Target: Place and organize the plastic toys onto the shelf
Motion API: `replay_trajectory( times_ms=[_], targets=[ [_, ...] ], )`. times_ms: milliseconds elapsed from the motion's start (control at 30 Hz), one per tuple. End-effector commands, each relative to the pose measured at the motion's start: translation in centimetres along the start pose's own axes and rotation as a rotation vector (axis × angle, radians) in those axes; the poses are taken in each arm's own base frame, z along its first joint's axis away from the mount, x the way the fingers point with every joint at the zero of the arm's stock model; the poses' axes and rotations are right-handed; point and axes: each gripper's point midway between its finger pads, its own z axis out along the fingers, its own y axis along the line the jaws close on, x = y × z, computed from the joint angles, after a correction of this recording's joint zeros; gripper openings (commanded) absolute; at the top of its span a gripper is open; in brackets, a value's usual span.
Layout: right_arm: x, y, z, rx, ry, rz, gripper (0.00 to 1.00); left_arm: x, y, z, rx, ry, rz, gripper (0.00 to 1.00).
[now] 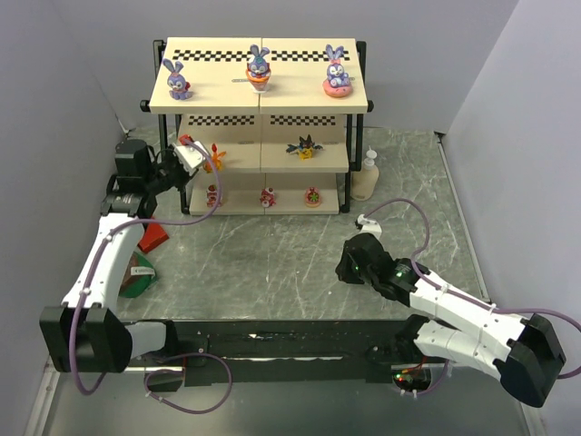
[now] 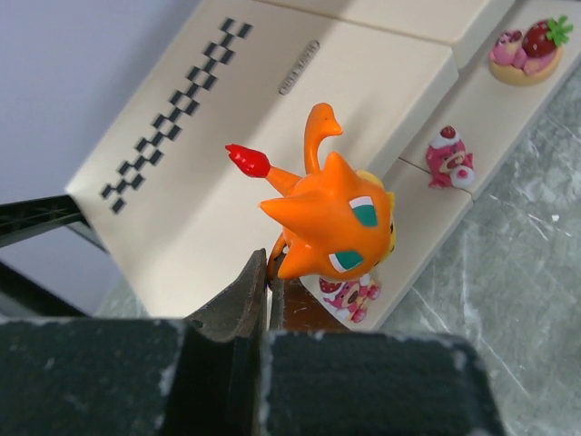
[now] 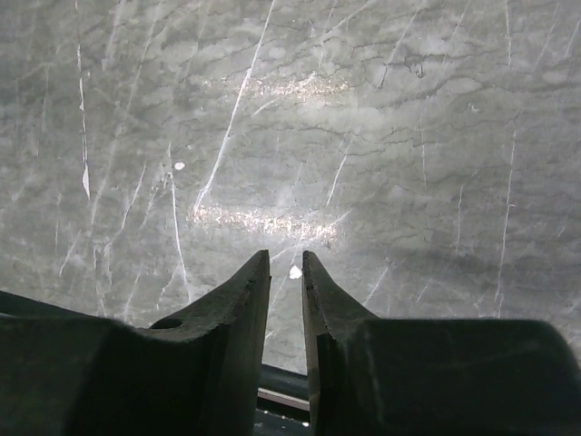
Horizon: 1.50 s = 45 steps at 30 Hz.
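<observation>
Pinched by its foot in the left end effector (image 2: 270, 272), the orange spiky plastic figurine (image 2: 331, 222) hung tilted over the middle board of the cream, black-framed shelf (image 1: 218, 91). Released so, it could topple. The right end effector (image 3: 286, 259) stood slightly parted, empty.

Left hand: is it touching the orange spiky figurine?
Touching. The left wrist view shows the left hand shut, with the lower edge of the orange spiky figurine tucked between its fingertips, no gap visible.
</observation>
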Motion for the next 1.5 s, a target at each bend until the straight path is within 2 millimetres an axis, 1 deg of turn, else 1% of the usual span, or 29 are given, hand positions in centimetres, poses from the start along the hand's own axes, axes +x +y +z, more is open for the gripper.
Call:
replay_trajectory(
  times_ms=[0,200,300,467,500,567,600,667,867,967,1100,1233,1300,1333,1400,1467],
  targets=[
    [-1.2,0.4,0.1,-0.006,-0.042,0.015,0.29,-2.6,1.4,0.4,0.018,-0.104,0.097,0.01],
    [-1.2,0.4,0.2,-0.002,-0.040,0.015,0.28,-2.9,2.3,1.1,0.010,-0.113,0.112,0.01],
    [-1.1,0.5,0.4,0.000,-0.033,0.017,0.28,-2.3,2.7,1.6,0.009,-0.088,0.112,0.01],
    [-0.9,0.6,0.7,0.000,-0.022,0.015,0.28,-2.2,3.1,2.0,0.016,-0.078,0.107,0.01],
    [-0.8,0.6,0.8,0.004,-0.018,0.013,0.28,-2.0,3.1,2.1,0.021,-0.073,0.095,0.01],
    [-0.8,0.6,0.8,0.003,-0.017,0.013,0.28,-2.3,3.3,2.2,0.022,-0.075,0.090,0.01],
    [-0.8,0.6,0.8,0.003,-0.015,0.013,0.28,-1.9,3.1,2.4,0.036,-0.064,0.076,0.01],
    [-0.8,0.6,0.9,0.000,-0.016,0.012,0.28,-1.8,3.2,2.5,0.032,-0.057,0.063,0.01],
    [-0.6,0.5,1.0,0.004,-0.011,0.014,0.28,-1.5,3.8,2.9,0.016,-0.052,0.059,0.01],
    [-0.6,0.5,1.0,0.007,-0.012,0.015,0.28,-1.3,3.7,3.1,0.028,-0.053,0.057,0.01],
    [-0.6,0.4,1.1,0.009,-0.011,0.017,0.28,-1.2,3.6,3.4,0.033,-0.054,0.047,0.04],
    [-0.6,0.5,1.1,0.006,-0.009,0.015,0.29,-1.5,3.7,3.5,0.045,-0.055,0.038,0.04],
    [-0.5,0.6,1.2,0.004,-0.005,0.016,0.28,-1.3,3.4,3.6,0.064,-0.049,0.020,0.06],
    [-0.5,0.5,1.2,0.006,-0.006,0.018,0.28,-1.5,3.5,3.6,0.064,-0.051,0.020,0.08],
    [-0.4,0.6,1.2,0.002,-0.002,0.015,0.28,-1.1,3.3,3.8,0.073,-0.039,0.002,0.11],
    [-0.3,0.7,1.3,0.000,-0.001,0.014,0.28,-1.2,3.4,3.9,0.076,-0.038,-0.010,0.12]
  ],
)
